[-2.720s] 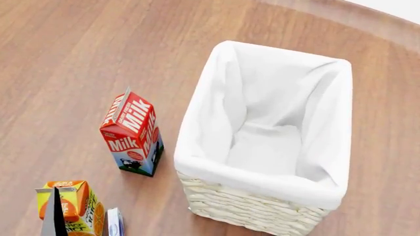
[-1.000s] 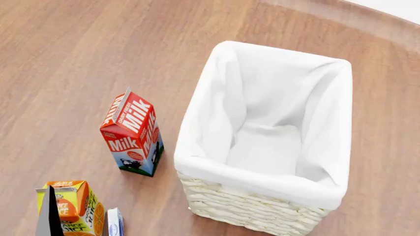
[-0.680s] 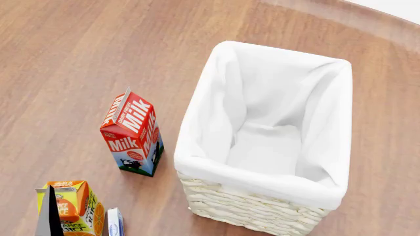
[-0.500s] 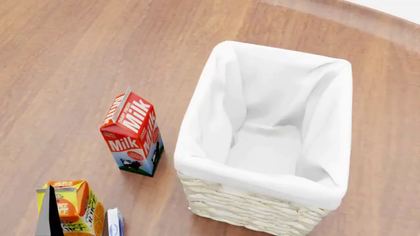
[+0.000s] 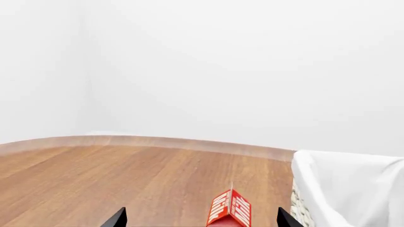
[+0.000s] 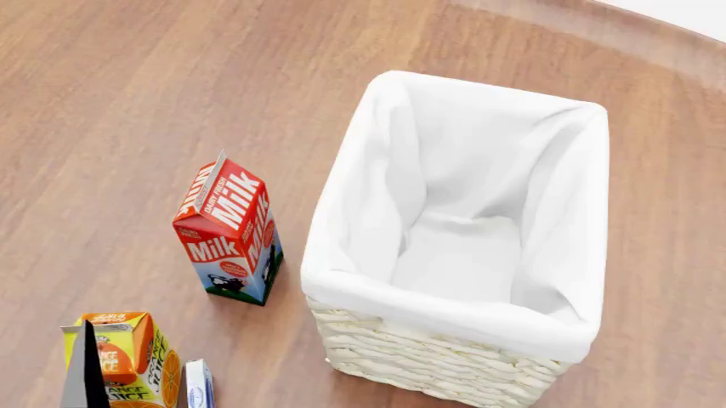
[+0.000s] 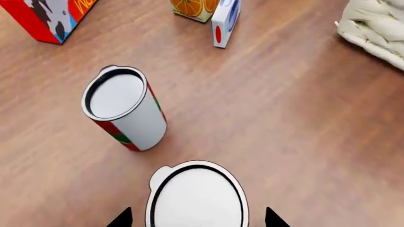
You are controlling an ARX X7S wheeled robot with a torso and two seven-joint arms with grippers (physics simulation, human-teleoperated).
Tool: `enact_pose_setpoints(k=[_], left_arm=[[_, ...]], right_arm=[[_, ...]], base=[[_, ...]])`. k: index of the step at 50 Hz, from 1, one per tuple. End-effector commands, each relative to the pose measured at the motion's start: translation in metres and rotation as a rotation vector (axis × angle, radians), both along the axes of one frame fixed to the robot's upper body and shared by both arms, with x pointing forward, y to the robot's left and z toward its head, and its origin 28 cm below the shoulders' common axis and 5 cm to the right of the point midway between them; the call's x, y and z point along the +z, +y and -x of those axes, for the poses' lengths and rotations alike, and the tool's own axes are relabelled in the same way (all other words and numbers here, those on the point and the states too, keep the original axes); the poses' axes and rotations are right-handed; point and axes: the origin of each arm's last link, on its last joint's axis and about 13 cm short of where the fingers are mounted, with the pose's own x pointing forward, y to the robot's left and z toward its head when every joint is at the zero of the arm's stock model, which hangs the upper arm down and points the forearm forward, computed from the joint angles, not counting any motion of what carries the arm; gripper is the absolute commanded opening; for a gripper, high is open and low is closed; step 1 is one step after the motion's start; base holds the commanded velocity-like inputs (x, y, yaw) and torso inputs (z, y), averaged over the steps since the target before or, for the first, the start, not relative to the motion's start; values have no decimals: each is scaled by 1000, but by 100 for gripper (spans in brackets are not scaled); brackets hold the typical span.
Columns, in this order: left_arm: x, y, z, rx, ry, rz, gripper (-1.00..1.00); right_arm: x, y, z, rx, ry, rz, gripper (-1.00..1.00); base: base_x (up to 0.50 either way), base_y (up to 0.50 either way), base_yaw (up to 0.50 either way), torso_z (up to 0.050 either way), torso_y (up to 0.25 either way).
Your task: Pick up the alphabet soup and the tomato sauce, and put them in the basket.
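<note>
Black tips of your right fingers (image 7: 124, 218) stand wide apart, one on each side of a can with a pale top (image 7: 197, 197); they do not grip it. I cannot tell which can it is. Near it stands the tomato sauce (image 7: 124, 108) on the wooden worktop (image 7: 284, 118). Your left fingers (image 5: 117, 218) are spread wide too, holding nothing, with the milk carton (image 5: 229, 209) between them farther off. Beside the milk is the basket (image 6: 443, 357).
</note>
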Motion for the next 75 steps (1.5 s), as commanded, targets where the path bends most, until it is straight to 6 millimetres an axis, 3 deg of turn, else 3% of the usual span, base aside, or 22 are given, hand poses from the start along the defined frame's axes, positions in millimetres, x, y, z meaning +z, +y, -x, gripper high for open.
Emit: enact_pose_setpoints(k=[1, 14, 15, 35, 75], left_arm=[[0, 1, -4, -7, -13, 10, 100], [0, 1, -4, -6, -13, 8, 100], [-1, 1, -4, -7, -13, 9, 100], [0, 1, -4, -8, -15, 10, 100], [-1, -1, -4, -17, -12, 6, 100]], right_arm=[[-7, 2, -9, -4, -18, -15, 100], [-10, 4, -10, 4, -14, -21, 100], [-10, 4, -9, 7, -13, -23, -100], [-7, 3, -8, -3, -15, -32, -100], [61, -31, 6, -167, -220, -84, -100]], base=[[0, 0, 0, 0, 0], [0, 0, 0, 0, 0], [0, 0, 0, 0, 0], [0, 0, 0, 0, 0], [0, 0, 0, 0, 0]])
